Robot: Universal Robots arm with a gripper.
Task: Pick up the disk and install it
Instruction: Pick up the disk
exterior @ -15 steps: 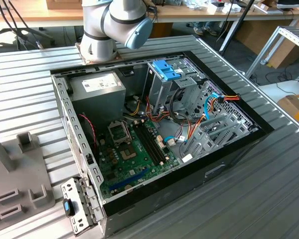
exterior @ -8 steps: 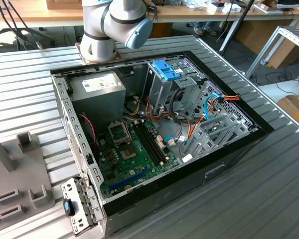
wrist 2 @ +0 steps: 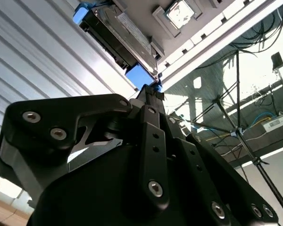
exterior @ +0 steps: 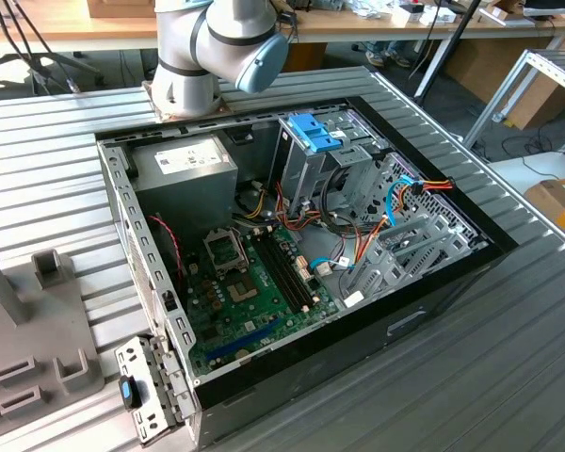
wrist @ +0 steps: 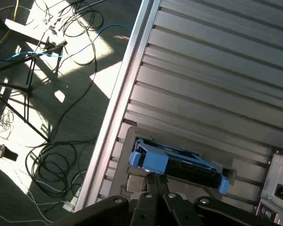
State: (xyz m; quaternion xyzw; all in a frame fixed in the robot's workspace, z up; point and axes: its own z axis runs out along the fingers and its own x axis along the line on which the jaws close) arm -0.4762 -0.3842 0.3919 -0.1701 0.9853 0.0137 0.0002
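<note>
Gripper (wrist: 153, 179) well above the disk (wrist: 179, 162), its grip closed and empty.
In the first wrist view the gripper's own black finger tips sit close together, so you can tell that it is clenched. The disk is a flat black slab in a bright blue carrier with blue end tabs, lying on a grey holder (wrist: 130, 136) at the edge of the ribbed metal table (wrist: 217, 70). Past that edge, cables (wrist: 47, 117) sprawl over a sunlit floor. The exterior view shows you the open computer case (exterior: 358, 330) beside the arm (exterior: 212, 47).
</note>
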